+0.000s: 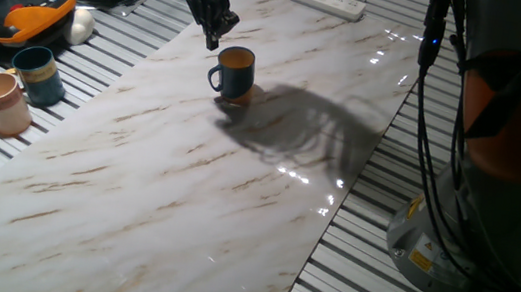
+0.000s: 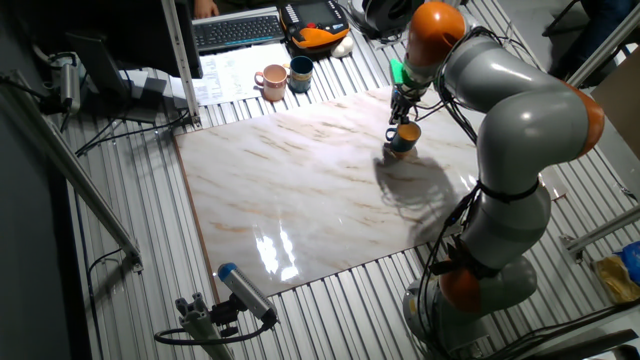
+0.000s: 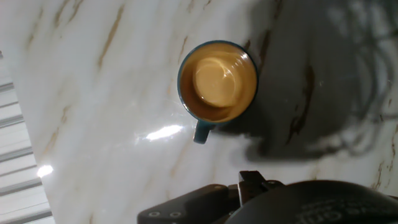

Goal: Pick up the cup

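With the tool (image 1: 213,37) hung empty just above and beside the upright cup (image 1: 233,71), its opening not discernible, the rim could be clipped and the cup tipped on the desk (image 1: 166,174) if lowered off-centre.

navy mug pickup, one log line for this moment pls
phase: approach | pincer: above dark navy-blue ceramic mug, not touching | mug: upright on marble-patterned tabletop, orange-tan inside empty | grasp: not yet made

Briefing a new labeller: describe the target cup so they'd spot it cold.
Find the marble slab; the cup is the only thing standing on it, upright near its far end, just below the gripper. It is dark navy with an orange-tan inside and a loop handle. The teal mug and tan mug stand off the slab, side by side on the slatted table.
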Controlling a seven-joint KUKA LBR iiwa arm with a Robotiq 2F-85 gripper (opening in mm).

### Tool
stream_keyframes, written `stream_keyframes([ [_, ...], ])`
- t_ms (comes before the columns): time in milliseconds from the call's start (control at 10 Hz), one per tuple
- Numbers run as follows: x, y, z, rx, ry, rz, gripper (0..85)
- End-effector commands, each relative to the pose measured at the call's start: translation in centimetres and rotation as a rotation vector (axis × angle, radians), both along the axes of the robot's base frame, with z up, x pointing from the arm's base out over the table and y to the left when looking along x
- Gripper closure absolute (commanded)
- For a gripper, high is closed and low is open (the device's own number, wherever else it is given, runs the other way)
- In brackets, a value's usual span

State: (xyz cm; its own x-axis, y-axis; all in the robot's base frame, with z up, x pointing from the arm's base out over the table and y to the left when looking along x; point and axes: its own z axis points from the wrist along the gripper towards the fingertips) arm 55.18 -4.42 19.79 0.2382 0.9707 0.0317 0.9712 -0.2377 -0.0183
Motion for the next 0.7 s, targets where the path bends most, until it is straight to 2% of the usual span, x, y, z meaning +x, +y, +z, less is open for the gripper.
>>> stream_keyframes([
  [0, 0.0, 0.0, 0.01, -0.003, 0.007, -0.002, 85.0],
  [200, 0.0, 0.0, 0.01, -0.02, 0.038, 0.015, 85.0],
  [400, 0.0, 0.0, 0.01, -0.01, 0.021, 0.022, 85.0],
  [600, 0.0, 0.0, 0.01, -0.014, 0.025, 0.039, 85.0],
])
